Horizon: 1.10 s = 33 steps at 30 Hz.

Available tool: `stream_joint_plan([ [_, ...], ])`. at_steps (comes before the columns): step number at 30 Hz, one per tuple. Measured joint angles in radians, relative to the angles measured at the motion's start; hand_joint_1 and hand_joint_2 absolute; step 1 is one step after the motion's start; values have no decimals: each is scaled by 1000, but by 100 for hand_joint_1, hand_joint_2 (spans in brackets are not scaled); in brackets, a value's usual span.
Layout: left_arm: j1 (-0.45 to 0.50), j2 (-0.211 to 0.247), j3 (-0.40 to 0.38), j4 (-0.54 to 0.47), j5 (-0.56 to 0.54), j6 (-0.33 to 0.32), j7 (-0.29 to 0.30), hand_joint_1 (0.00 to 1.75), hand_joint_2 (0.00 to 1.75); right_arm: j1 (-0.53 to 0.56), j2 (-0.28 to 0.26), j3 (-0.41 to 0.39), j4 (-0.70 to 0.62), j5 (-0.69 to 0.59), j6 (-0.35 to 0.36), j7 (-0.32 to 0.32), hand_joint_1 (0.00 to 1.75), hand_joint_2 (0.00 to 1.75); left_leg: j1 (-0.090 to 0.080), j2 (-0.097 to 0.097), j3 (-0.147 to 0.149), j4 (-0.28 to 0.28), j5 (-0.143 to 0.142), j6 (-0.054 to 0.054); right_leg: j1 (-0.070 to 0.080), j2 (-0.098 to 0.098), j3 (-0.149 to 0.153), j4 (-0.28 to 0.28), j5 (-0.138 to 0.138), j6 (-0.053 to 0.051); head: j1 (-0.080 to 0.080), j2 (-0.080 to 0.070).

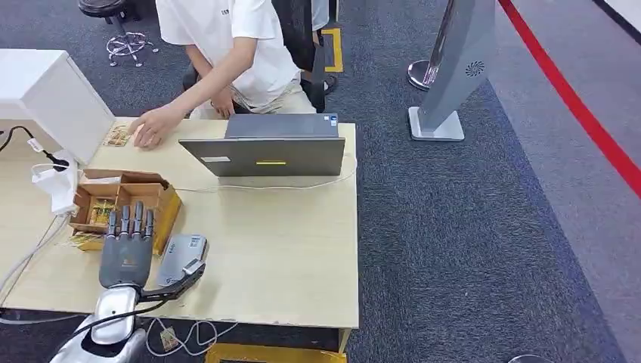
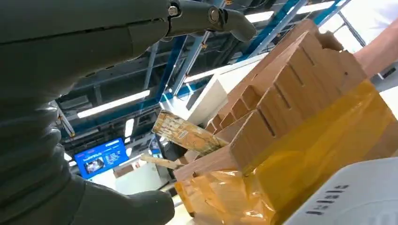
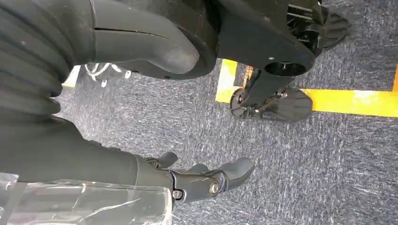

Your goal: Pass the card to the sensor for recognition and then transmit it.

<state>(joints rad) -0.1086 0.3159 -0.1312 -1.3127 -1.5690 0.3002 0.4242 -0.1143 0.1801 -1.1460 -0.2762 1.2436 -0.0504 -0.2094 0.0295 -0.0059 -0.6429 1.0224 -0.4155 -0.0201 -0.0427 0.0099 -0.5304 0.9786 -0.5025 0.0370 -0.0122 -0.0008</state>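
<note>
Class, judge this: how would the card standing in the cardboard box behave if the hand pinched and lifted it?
The card looks thin and flat, so probably light and slightly bendy. It leans loosely in the cardboard box, so it should lift out easily. Its surface may prove slippery.

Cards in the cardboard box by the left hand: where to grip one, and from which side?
Probably pinch the top edge of a card from above: the cards stand on edge in the open-topped cardboard box, whose walls block the sides. The left hand hovers beside the box, fingers spread, holding nothing.

left hand [image 1: 127, 243] flat, open, right hand [image 3: 141, 140] hanging
</note>
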Motion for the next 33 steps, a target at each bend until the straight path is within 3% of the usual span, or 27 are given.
stream_joint_plan([
  [13, 9, 2, 74, 0, 0, 5, -25, 0, 175, 1, 0, 0, 0, 7, 1, 0, 0, 175, 0, 0, 0, 0, 0, 0, 0, 0, 0, 0, 0, 0, 0, 0],
  [14, 9, 2, 83, 0, 0, 5, -27, 175, 175, 1, 0, 0, 0, 8, 2, 0, 0, 175, 0, 0, 0, 0, 0, 0, 0, 0, 0, 0, 0, 0, 0, 0],
  [18, 11, 1, 95, 0, 0, 7, -46, 175, 175, 1, 0, 0, -1, 10, 9, 0, 0, 175, 0, 0, 0, 0, 0, 0, 0, 0, 0, 0, 0, 0, 0, 0],
  [22, 12, -14, 122, 3, 0, 7, -109, 175, 175, 1, 0, 0, -1, 11, 13, 0, 0, 175, 0, 0, 0, 0, 0, 0, 0, 0, 0, 0, 0, 0, 0, 0],
  [33, 15, -37, 178, 10, 0, 29, -154, 175, 175, 1, 0, 0, -6, 14, 16, -3, 0, 175, 0, 0, 0, 0, 0, 0, 0, 0, 0, 0, 0, 0, 0, 0],
])
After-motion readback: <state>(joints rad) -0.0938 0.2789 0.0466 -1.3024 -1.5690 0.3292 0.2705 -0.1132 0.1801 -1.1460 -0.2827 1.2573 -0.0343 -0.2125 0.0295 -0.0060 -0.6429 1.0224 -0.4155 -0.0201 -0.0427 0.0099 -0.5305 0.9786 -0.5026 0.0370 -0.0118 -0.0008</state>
